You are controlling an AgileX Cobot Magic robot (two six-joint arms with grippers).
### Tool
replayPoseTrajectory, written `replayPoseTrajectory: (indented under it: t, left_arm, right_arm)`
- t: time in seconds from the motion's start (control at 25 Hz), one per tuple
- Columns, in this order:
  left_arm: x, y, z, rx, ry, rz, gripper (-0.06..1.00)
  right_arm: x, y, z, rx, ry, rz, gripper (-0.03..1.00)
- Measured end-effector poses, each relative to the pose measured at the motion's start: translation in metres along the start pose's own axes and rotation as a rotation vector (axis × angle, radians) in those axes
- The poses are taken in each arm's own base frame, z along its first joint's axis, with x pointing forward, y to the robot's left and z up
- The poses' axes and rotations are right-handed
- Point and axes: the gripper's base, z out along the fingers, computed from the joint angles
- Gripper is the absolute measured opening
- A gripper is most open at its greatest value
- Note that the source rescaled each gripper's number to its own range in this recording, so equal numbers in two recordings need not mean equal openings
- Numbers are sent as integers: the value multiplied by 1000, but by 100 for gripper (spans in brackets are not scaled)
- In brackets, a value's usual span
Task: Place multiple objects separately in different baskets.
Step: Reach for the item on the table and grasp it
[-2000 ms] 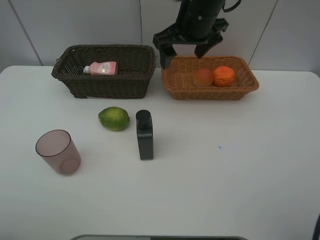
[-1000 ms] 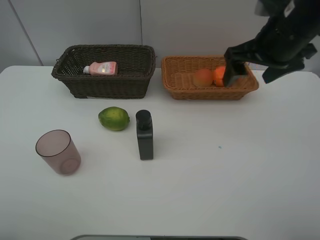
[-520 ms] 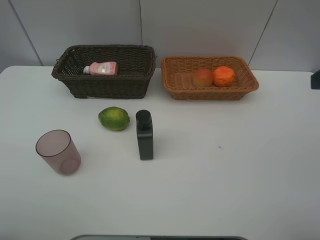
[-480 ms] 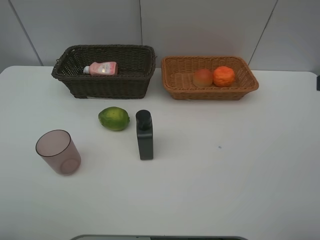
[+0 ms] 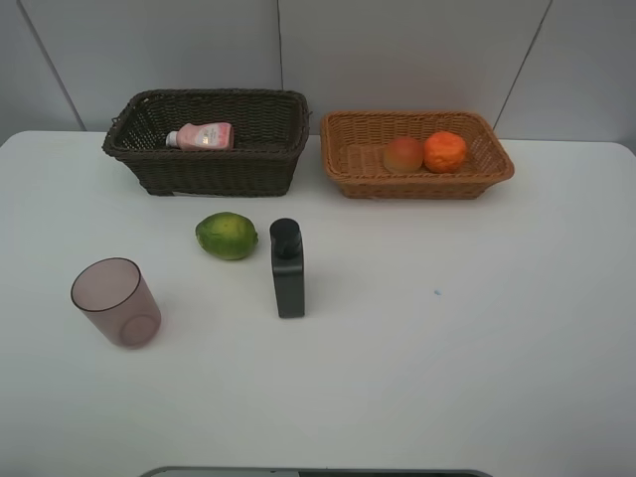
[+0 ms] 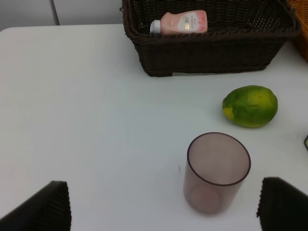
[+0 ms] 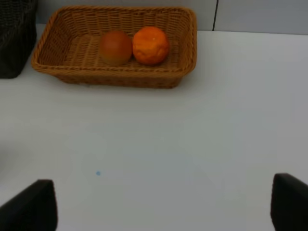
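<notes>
White table point(image 5: 447, 378), rounded corners; pale grey panelled wall point(image 5: 397, 50) behind; even light.

- We see a white table point(image 5: 447, 348) with two baskets at the back.
- A pink bottle point(image 5: 204, 135) lies in the dark brown basket point(image 5: 214, 169).
- A peach point(image 5: 402, 154) and an orange point(image 5: 445, 151) sit side by side in the tan basket point(image 5: 417, 186).
- A green fruit point(image 5: 227, 236) sits just beside a black bottle point(image 5: 288, 270).
- A purple cup point(image 5: 115, 302) stands upright, off to the left.
</notes>
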Motion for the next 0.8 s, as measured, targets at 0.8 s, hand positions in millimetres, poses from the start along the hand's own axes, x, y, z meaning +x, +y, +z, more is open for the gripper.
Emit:
replayPoseTrajectory:
  t: [0.8]
  left_arm:
    - [0,0,0,0,0,0,99]
  right_arm:
    - [52,-2,6,-2,-94,-30,88]
